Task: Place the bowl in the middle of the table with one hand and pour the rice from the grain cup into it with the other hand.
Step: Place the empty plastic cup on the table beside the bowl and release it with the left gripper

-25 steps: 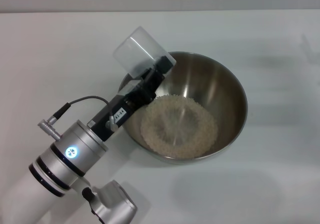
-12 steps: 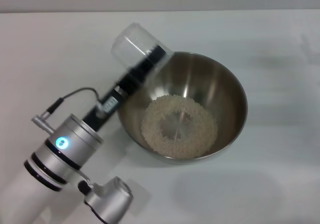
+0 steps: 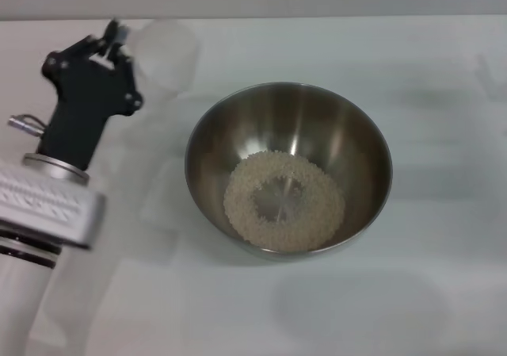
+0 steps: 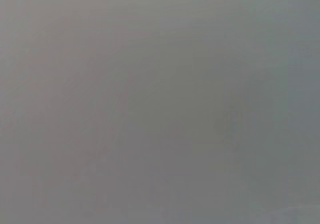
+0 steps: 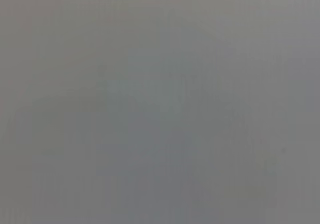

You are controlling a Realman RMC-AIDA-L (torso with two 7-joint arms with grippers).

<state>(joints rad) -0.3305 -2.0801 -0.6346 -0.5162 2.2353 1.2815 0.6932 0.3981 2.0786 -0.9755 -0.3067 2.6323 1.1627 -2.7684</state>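
One arm is in view, the left one, its silver-and-black body at about 9 o'clock in the head view. Its gripper, the left gripper [image 3: 119,35], sits at about 10 o'clock, out over the counter [image 3: 444,277] and well clear of the bowl. Just beside the gripper's tip, toward 11 o'clock, the grain cup [image 3: 162,51] shows as a pale translucent smear against the white surface. It is too blurred to tell which way it tilts or whether anything is in it. The cup lies right at the gripper's tip and is held there, the fingers nearly closed and clamping it.

Near the centre of the counter stands the bowl [image 3: 348,130], upright, its shiny steel wall bare above the fill. The rice [image 3: 317,217] lies in the bottom of it as a pale ring, thinner in the middle where the metal shows through. Bowl and cup are apart, the cup at about 10 o'clock from the bowl's rim.

Both wrist views show only flat grey, with nothing to make out.
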